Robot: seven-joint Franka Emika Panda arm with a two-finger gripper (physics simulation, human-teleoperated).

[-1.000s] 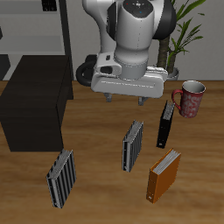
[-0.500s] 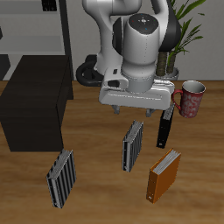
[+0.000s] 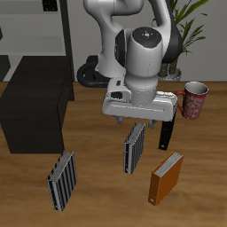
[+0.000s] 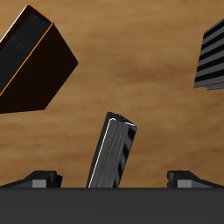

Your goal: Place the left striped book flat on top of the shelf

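The left striped book (image 3: 134,147) stands upright on the wooden table; in the wrist view (image 4: 112,150) it sits centred between my fingertips. My gripper (image 3: 140,121) hangs just above its top edge, open and empty; the wrist view (image 4: 112,180) shows the jaws spread wide to either side of the book, not touching it. The other striped book (image 3: 60,180) stands nearer the front edge and also shows in the wrist view (image 4: 210,54). The shelf (image 3: 35,102), a low matte-black cabinet with a flat bare top, stands off to the side of the books.
An orange book (image 3: 166,177) stands near the front, also visible in the wrist view (image 4: 31,66). A thin black book (image 3: 167,129) stands close beside my gripper. A red mug (image 3: 191,99), a potted plant (image 3: 188,31) and a tall grey rack (image 3: 44,27) are farther back.
My gripper has come down and toward the table's front, from well above the table to just over the left striped book. The books have not moved.
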